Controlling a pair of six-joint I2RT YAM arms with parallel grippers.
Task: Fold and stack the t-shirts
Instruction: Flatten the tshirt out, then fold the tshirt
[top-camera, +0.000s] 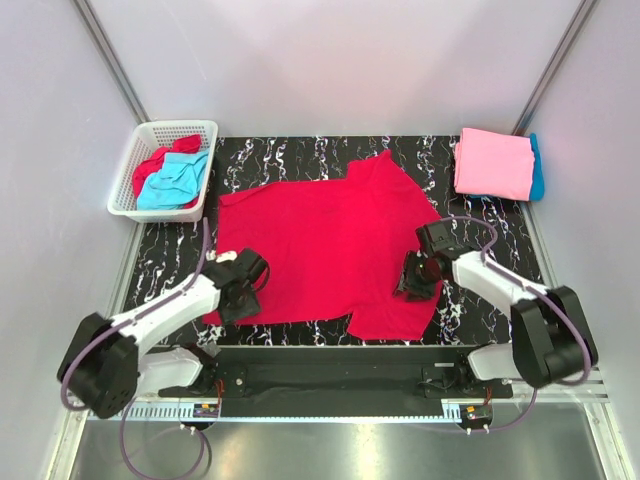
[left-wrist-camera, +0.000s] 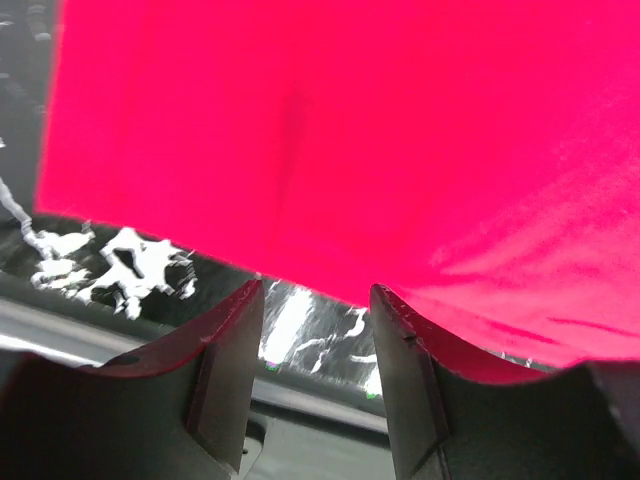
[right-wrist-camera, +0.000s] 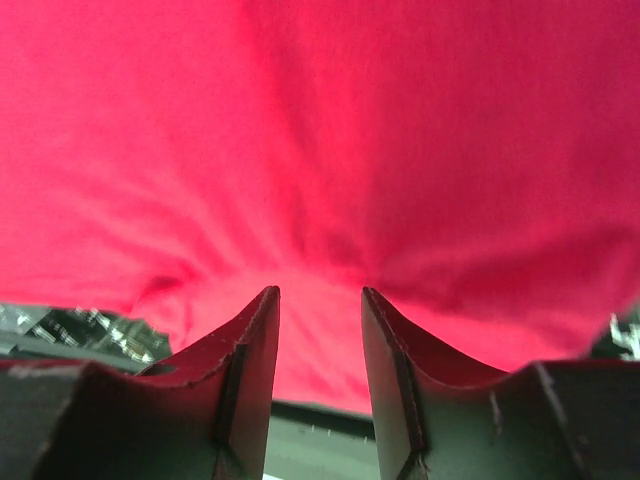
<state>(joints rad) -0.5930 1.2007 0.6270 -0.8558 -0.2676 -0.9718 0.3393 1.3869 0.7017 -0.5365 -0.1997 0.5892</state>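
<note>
Facing crimson t-shirt (top-camera: 320, 240), end effectors (top-camera: 238, 298) (top-camera: 412, 283) seemingly parted

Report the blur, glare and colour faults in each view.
Top external: sharp, evenly lit, glare on the metal strip at the near edge. Left wrist: crimson t-shirt oversaturated and soft, white veins of the marbled table blown out, left end effector blurred. Right wrist: the t-shirt fills the frame, folds smeared, right end effector dark and unfocused.

White lattice basket (top-camera: 123, 190) at black marbled table's (top-camera: 300, 160) far-left corner
</note>
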